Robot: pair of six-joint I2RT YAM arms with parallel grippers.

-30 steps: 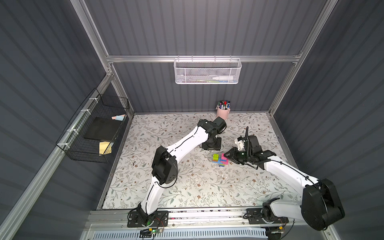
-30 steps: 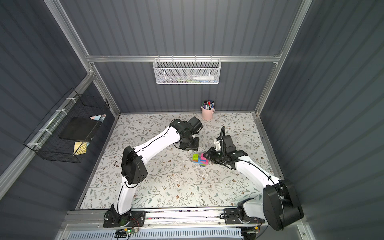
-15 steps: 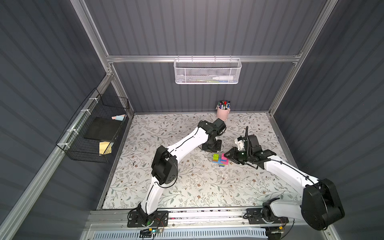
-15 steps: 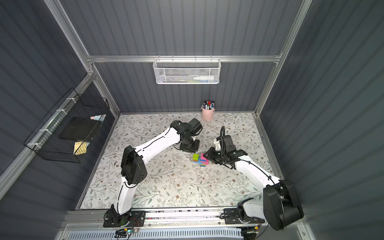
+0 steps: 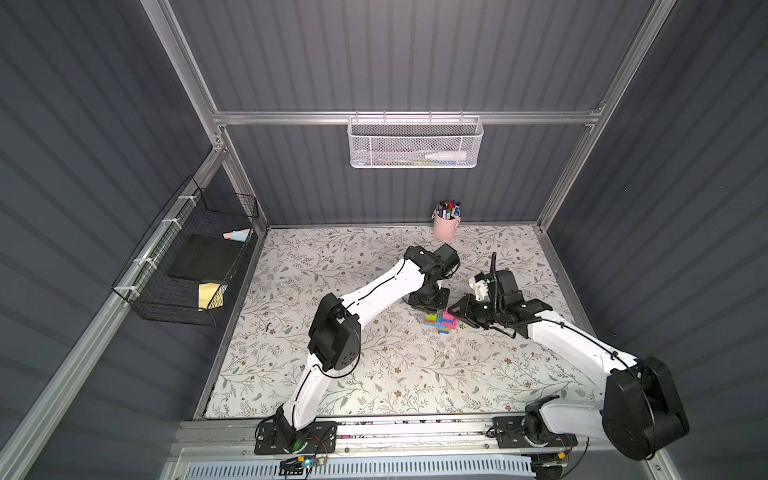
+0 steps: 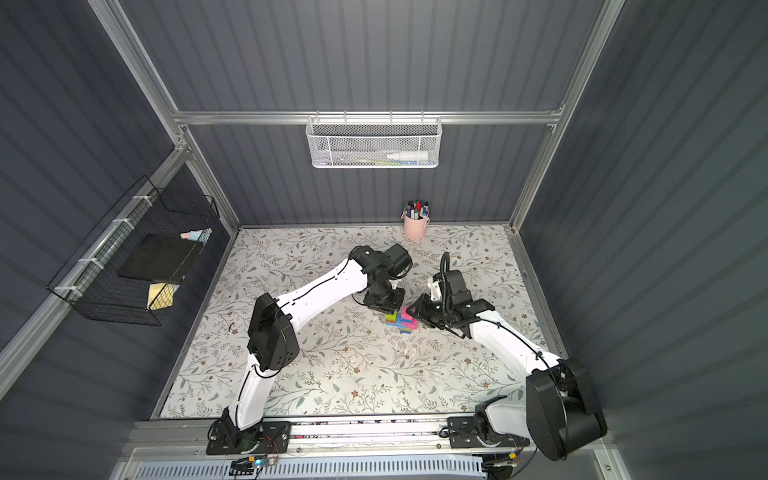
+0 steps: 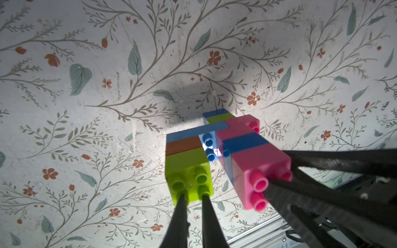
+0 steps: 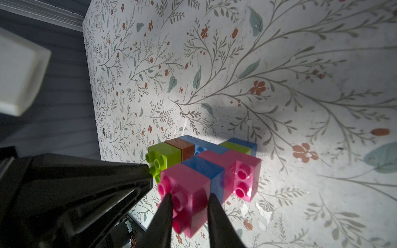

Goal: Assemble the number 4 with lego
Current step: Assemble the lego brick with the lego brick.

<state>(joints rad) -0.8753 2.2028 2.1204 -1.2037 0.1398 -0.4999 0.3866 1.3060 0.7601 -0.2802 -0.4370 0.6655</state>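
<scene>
**Containers**
1. White mesh basket (image 5: pixel 374 143), on the back-wall rail, high and far beyond the left pincer (image 7: pixel 193 199) and the right pincer (image 8: pixel 190 197). Holds one white bottle (image 5: pixel 446 156) lying flat; the rest is too faint to name.
2. Black wire basket (image 5: pixel 174 309), on the side wall, well off to the left pincer's outer side. Holds one black slab (image 5: pixel 203 257), one pink-and-blue piece (image 5: pixel 236 235) and one yellow piece (image 5: pixel 208 293).
3. Pink cup (image 5: pixel 444 230), on the table (image 5: pixel 332 270), beyond the left pincer by the back wall. Holds marker pens (image 5: pixel 448 208), upright and too small to count.

**Pincers**
- Left pincer: fingers drawn almost together, tips against the studded end of the lime brick (image 7: pixel 187 163). Whether a stud is nipped cannot be told.
- Right pincer: closed on the pink end brick (image 8: pixel 184 178), one finger on either side.

**Task piece**
- The number 4 (image 5: pixel 440 322): held upright, between the two pincers and touched by both.

**Change since a second ago**
- Left pincer sits slightly nearer the number 4.
- Right pincer, the number 4 and all three containers lie where they were.

**Count**
- Arms two, pincers two, containers three, joined figures one.
- Bricks told apart in the wrist views: lime two, orange one, pink two, blue three, the longer light-blue bar among them
</scene>
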